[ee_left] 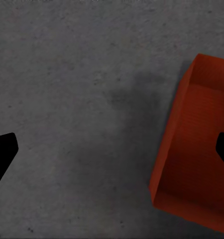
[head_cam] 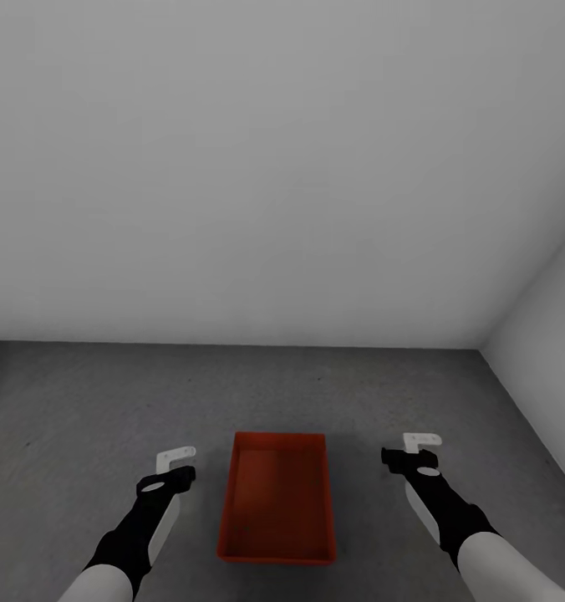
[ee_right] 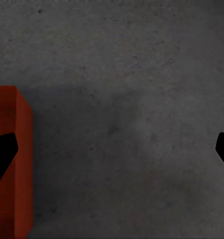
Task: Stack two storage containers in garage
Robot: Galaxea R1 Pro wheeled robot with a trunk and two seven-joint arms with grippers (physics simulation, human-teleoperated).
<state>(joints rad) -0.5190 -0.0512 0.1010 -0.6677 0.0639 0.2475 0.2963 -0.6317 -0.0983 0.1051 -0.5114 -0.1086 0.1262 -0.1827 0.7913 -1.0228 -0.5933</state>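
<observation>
While both jaws hang wide and empty, one storage container (head_cam: 276, 500) sits between them on the floor (head_cam: 82, 401).

In the left wrist view the orange-red container (ee_left: 191, 144) runs off the right edge, so its far wall goes unseen. In the right wrist view the container (ee_right: 12, 164) is cut by the left and bottom edges. Both arms leave the head view's bottom edge; the left claw (head_cam: 175, 465) and right claw (head_cam: 414, 448) are too small to judge.
</observation>
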